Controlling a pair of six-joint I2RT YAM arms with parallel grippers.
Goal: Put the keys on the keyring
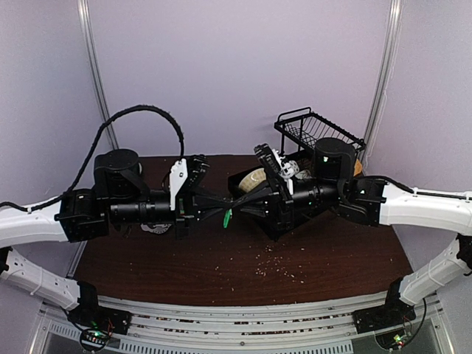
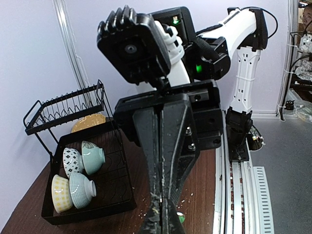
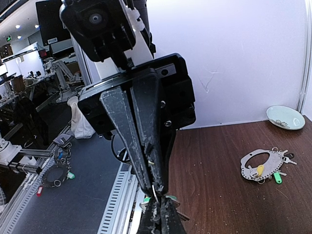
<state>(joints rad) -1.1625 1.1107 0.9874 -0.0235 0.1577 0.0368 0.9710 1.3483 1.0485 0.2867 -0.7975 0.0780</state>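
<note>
My two grippers meet tip to tip above the middle of the brown table (image 1: 243, 273). The left gripper (image 1: 223, 206) (image 2: 164, 222) is shut and so is the right gripper (image 1: 236, 206) (image 3: 159, 214). A green-headed key (image 1: 227, 217) (image 3: 169, 197) hangs at the point where the tips meet, pinched there with a thin silver sliver (image 3: 154, 190) showing between the fingers. The keyring (image 3: 253, 163), a wide silver loop, lies flat on the table with a yellow-headed key (image 3: 260, 169), a green key (image 3: 277, 177) and silver keys. In the top view it (image 1: 156, 228) is mostly hidden under my left arm.
A black wire dish rack (image 1: 317, 133) (image 2: 34, 117) stands at the back right, its tray holding several bowls (image 2: 80, 190). A pale dish (image 3: 286, 117) sits by the wall. A tan bowl (image 1: 251, 179) lies behind the grippers. Crumbs (image 1: 273, 262) dot the front of the table.
</note>
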